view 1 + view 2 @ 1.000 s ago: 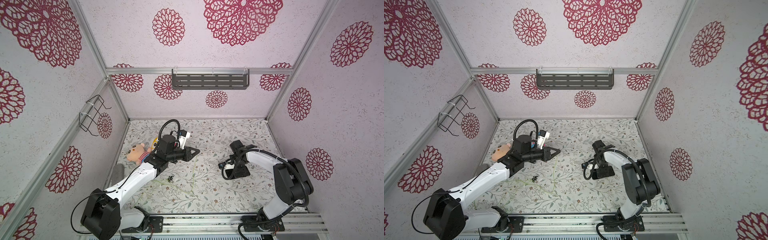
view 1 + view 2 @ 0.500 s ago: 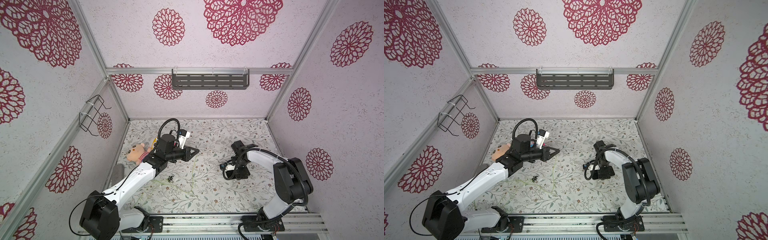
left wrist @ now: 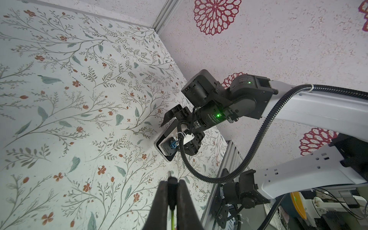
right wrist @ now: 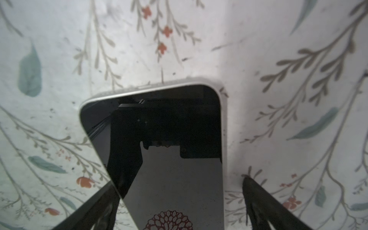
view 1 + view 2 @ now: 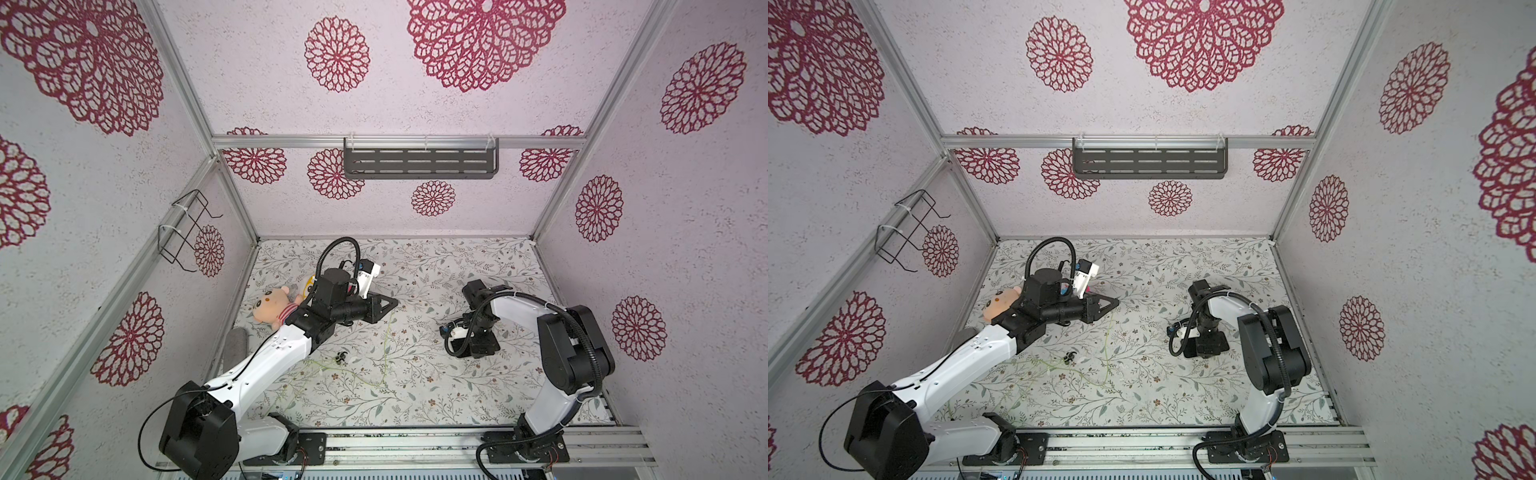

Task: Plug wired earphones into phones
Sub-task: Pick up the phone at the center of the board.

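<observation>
The phone (image 4: 169,129), glossy black with a pale rim, lies flat on the floral table. My right gripper (image 4: 179,182) is open and straddles it. One finger (image 4: 103,201) is at the phone's edge, while the other finger (image 4: 258,199) stands apart from it. In both top views that gripper (image 5: 473,349) (image 5: 1204,347) points down and hides most of the phone. My left gripper (image 3: 171,182) (image 5: 392,302) is shut on the earphones' dark plug (image 3: 171,186), held above the table left of centre. The pale green cable (image 5: 387,345) (image 5: 1108,340) trails down to the earbuds (image 5: 341,356) (image 5: 1070,356).
A plush toy (image 5: 272,307) (image 5: 998,305) lies by the left wall, with a grey object (image 5: 235,345) in front of it. A dark shelf (image 5: 419,164) hangs on the back wall and a wire basket (image 5: 183,232) on the left wall. The metal rail (image 5: 415,449) borders the table's front.
My right gripper has shifted a little toward the front over the phone, and its jaws have narrowed slightly. The left arm holds still with the plug.
</observation>
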Motion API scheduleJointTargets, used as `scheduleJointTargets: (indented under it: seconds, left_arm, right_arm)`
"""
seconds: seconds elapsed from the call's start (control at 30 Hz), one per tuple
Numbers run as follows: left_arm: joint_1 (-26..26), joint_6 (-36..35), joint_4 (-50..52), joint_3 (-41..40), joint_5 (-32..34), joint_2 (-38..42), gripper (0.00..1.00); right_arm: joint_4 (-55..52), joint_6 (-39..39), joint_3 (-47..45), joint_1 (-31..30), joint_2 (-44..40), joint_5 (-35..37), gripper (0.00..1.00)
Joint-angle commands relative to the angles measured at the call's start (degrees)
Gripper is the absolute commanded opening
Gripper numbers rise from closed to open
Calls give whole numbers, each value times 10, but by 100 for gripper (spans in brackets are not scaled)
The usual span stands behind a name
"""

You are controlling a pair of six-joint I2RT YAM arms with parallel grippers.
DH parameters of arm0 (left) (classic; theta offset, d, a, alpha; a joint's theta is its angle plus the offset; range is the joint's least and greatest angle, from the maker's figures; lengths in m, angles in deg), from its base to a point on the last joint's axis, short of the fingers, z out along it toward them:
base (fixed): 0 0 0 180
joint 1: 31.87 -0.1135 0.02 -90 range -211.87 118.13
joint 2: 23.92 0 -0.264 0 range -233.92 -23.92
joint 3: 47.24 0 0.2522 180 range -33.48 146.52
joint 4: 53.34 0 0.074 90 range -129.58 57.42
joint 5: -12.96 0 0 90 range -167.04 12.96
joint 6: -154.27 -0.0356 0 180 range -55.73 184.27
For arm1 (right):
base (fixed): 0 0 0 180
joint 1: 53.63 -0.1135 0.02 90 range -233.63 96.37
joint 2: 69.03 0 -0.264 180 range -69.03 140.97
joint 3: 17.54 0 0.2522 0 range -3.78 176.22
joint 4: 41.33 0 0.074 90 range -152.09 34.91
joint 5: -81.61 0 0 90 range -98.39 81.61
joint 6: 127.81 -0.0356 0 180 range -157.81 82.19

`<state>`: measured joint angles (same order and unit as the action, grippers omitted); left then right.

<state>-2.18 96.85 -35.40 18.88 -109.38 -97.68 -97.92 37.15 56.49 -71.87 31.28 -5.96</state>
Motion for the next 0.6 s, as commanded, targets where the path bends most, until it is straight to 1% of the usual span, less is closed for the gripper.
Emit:
scheduleJointTargets:
  seconds: [0.0,0.1,0.27,0.43,0.57]
  left_arm:
    - [-5,-2,-3,9,-8,-2,0]
    - [-5,3,-6,8,-12,-7,0]
    - [-5,6,-7,10,-16,-10,0]
    - [-5,6,-7,10,-15,-10,0]
    - [-5,9,-7,11,-18,-14,0]
  right_arm:
    - [15,25,-32,7,-9,13,93]
    - [21,29,-43,7,-12,14,90]
    - [27,32,-48,4,-7,17,83]
    - [31,31,-43,3,-8,6,70]
    - [32,31,-30,2,-10,1,64]
